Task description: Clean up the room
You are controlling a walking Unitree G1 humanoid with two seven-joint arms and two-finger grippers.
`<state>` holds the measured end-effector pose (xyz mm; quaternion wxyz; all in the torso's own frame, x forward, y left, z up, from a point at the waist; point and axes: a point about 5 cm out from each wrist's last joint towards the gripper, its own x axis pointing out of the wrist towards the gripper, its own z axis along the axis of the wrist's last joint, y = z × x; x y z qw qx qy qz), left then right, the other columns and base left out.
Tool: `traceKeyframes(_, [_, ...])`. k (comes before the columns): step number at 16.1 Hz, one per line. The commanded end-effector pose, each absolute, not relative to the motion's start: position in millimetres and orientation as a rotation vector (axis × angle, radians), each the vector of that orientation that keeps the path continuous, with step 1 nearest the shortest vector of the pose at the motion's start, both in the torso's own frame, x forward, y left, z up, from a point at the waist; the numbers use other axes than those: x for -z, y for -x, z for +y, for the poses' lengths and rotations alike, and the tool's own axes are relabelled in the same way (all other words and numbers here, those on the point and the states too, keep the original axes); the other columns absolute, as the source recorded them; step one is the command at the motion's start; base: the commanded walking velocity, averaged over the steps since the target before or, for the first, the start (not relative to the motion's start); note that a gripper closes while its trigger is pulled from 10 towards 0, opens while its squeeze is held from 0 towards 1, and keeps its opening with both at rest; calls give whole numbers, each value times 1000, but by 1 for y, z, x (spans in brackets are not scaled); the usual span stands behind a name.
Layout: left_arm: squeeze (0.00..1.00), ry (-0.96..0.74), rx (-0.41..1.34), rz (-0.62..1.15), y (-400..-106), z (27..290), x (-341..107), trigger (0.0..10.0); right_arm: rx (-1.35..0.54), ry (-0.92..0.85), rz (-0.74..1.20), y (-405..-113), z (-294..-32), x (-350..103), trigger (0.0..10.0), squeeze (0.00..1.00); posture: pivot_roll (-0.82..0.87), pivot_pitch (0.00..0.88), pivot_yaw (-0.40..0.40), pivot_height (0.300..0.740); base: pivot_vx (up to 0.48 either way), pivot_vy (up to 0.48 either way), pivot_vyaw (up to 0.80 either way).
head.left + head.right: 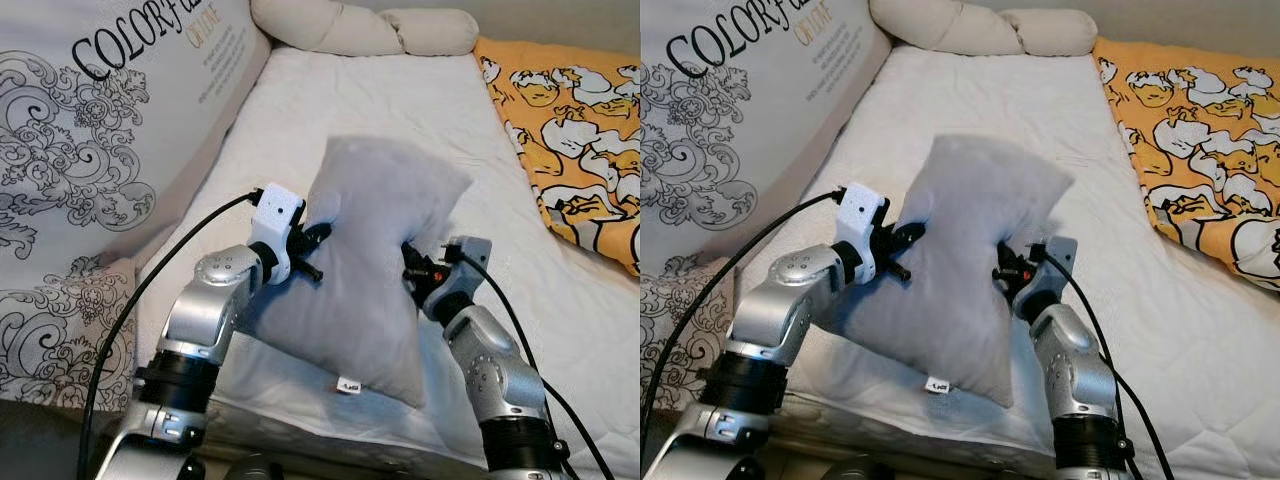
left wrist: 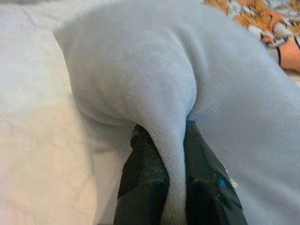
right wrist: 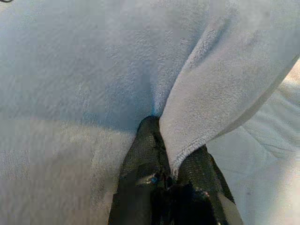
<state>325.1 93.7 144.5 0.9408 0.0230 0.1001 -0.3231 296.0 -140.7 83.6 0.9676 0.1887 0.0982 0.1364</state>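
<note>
A pale grey pillow [image 1: 372,262] hangs lifted over the near edge of the bed [image 1: 420,110], pinched at both sides so its middle narrows like a waist. Its cover is soft and fleecy, with a short nap that shows plainly in the wrist views, and a small white tag [image 1: 348,384] sits at its lower seam. The top bulges full and rounded; the bottom flares out wider and droops toward the mattress.

The left gripper [image 1: 318,238] has its jaws closed on a fold at the pillow's left edge, fabric squeezed between the two black fingers [image 2: 143,183]. The right gripper [image 1: 412,262] likewise has its jaws clamped on a ridge of fleece at the right edge.

Beyond lies the white quilted mattress cover. To the left leans a large cushion [image 1: 100,120] printed with grey scrollwork and lettering. To the right spreads an orange cartoon-print blanket [image 1: 570,130], and at the far end rest cream bolsters [image 1: 360,28].
</note>
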Motion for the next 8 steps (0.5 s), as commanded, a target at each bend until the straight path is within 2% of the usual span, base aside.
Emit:
traceKeyframes(1, [0, -83, 632, 144, -328, 91, -156, 10000, -311, -386, 161, -299, -133, -95, 10000, 0, -28, 0, 30, 740, 0, 0, 0])
traceKeyframes(5, [0, -112, 610, 95, -331, 93, -161, 10000, -265, -388, 157, -300, -130, -95, 10000, 0, -31, 0, 31, 740, 0, 0, 0])
traceKeyframes(7, [0, -113, 605, 90, -332, 93, -162, 10000, -272, -390, 160, -299, -127, -95, 10000, 0, -33, 0, 30, 740, 0, 244, -697])
traceKeyframes(8, [0, -117, 600, 86, -333, 93, -162, 10000, -275, -388, 160, -298, -126, -94, 10000, 0, -29, 0, 27, 740, 0, 255, 0])
